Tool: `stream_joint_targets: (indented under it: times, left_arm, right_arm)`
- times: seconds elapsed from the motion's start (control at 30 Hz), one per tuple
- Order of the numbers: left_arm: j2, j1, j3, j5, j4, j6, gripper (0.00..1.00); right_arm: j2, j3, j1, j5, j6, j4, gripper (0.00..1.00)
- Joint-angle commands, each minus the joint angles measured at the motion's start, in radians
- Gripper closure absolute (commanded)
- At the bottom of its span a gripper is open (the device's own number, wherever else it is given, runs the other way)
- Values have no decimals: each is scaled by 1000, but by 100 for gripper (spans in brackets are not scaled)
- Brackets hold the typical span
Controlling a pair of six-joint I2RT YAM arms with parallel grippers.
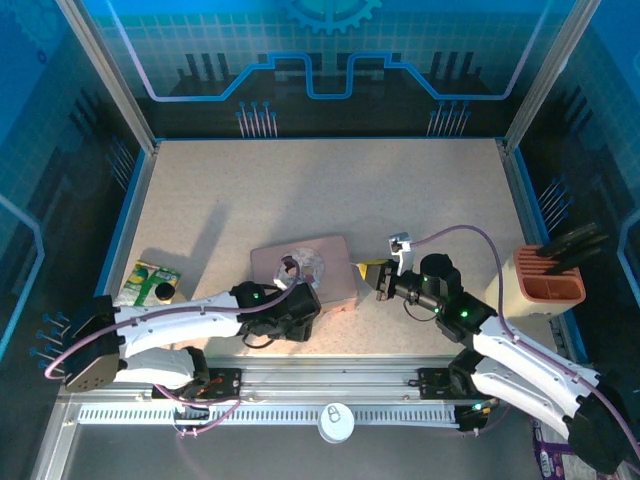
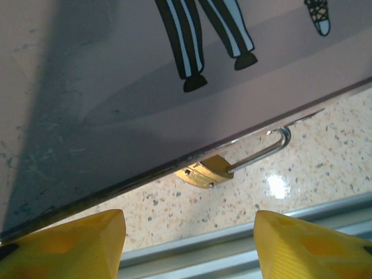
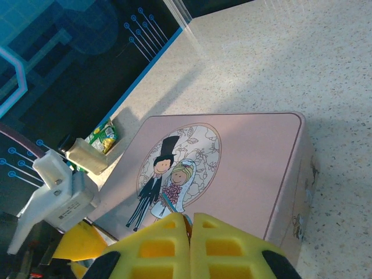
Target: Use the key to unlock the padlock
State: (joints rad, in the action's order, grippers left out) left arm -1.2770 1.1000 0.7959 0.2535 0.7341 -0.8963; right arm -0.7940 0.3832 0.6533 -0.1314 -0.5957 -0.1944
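The small brass padlock [image 2: 204, 172] hangs by its thin silver shackle [image 2: 264, 151] at the lower edge of the pink tin [image 2: 145, 75], just above the tabletop. My left gripper [image 2: 189, 244] is open. Its yellow fingertips [image 2: 75, 244] stand wide apart a short way in front of the padlock, touching nothing. From above, the left gripper [image 1: 298, 312] sits at the tin's [image 1: 335, 262] near edge. My right gripper [image 3: 190, 220] is shut just right of the tin, with a thin sliver, the key [image 3: 187, 224], pinched between its tips. It points across the lid [image 3: 244, 163].
A green packet [image 1: 150, 283] lies at the left. A beige holder with a terracotta insert [image 1: 548, 285] stands at the right edge. An aluminium rail [image 1: 330, 385] runs along the near side, with a white disc bearing a lock symbol [image 1: 336, 421] in front of it.
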Motion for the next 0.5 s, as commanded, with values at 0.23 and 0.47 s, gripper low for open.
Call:
stream_joint_targets:
  times: [0.23, 0.47]
  left_arm:
    - [-109, -139, 7, 112, -285, 155, 38]
    - [-204, -254, 70, 92, -395, 296, 38]
  right_arm:
    - [-19, -11, 9, -6, -35, -46, 100]
    - [-35, -1, 19, 0, -38, -47, 100]
